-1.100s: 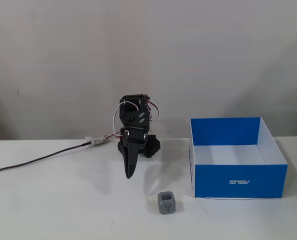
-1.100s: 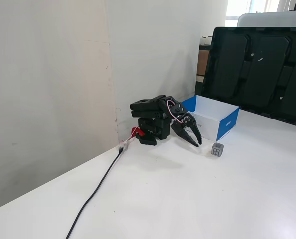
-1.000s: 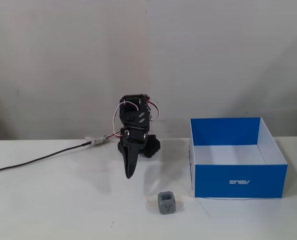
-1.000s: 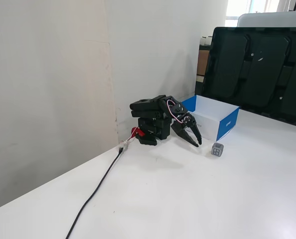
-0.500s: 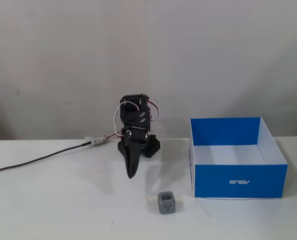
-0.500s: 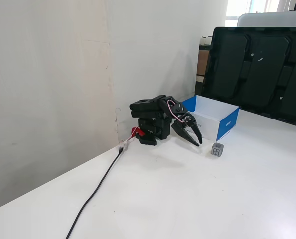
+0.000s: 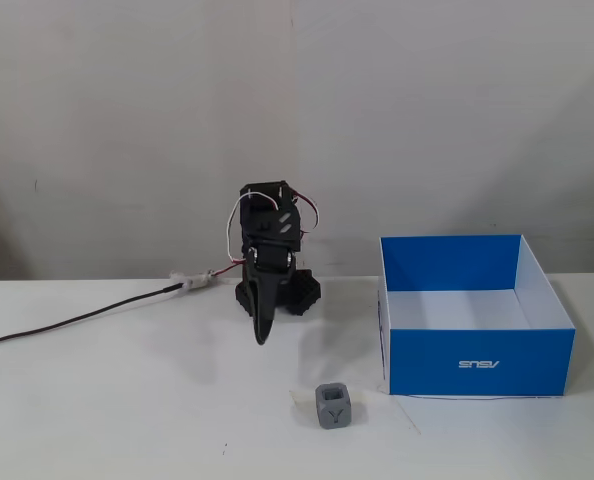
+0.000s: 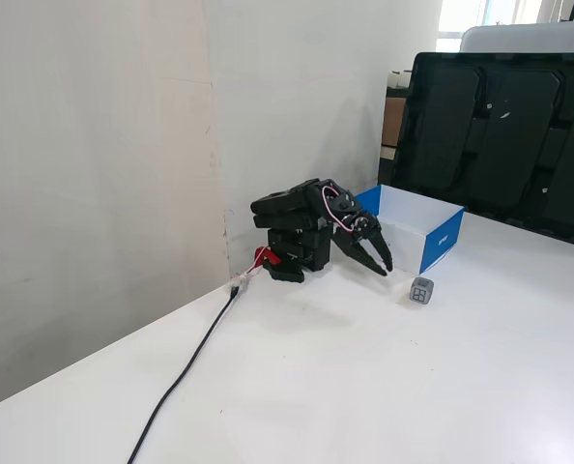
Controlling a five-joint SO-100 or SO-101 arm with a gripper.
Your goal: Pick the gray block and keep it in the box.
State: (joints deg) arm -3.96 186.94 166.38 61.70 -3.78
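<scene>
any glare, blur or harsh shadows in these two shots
In a fixed view, light is flat and soft: the gray block and box cast only faint shadows, and the picture is slightly soft all over. In the other fixed view, the window top right is blown out, the dark screen shows dim reflections, and the gripper is sharp enough to read.

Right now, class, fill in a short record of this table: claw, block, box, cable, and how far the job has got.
claw: folded low by the arm's base, holding nothing, fingers slightly apart
gray block: on the table, in front of the box's near left corner
box: blue outside, white inside, nothing visible in it
cable: runs across the table to the arm
progress: block not yet picked
</scene>
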